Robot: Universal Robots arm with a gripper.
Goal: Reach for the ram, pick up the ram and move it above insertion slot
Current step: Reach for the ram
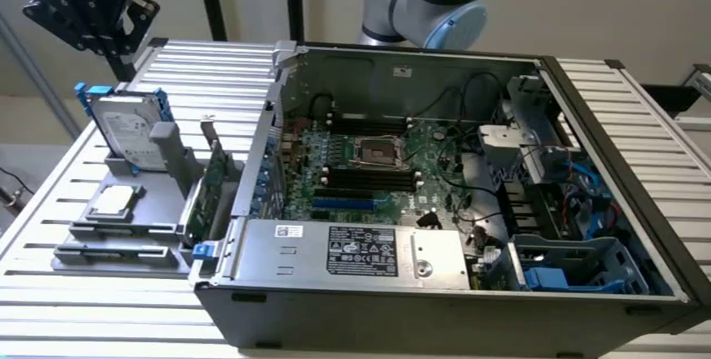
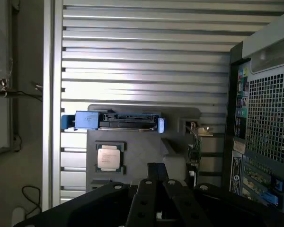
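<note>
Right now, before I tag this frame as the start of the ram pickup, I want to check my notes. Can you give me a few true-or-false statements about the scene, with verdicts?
1. The computer case is open, with its motherboard exposed. True.
2. The gripper is down inside the case. False: it hangs outside the case, over the far end of the table on the exterior view's left.
3. The hard drive stands upright in the gray holder. True.
4. The processor chip lies on top of the hard drive. False: it lies flat on the holder, beside the drive.
</note>
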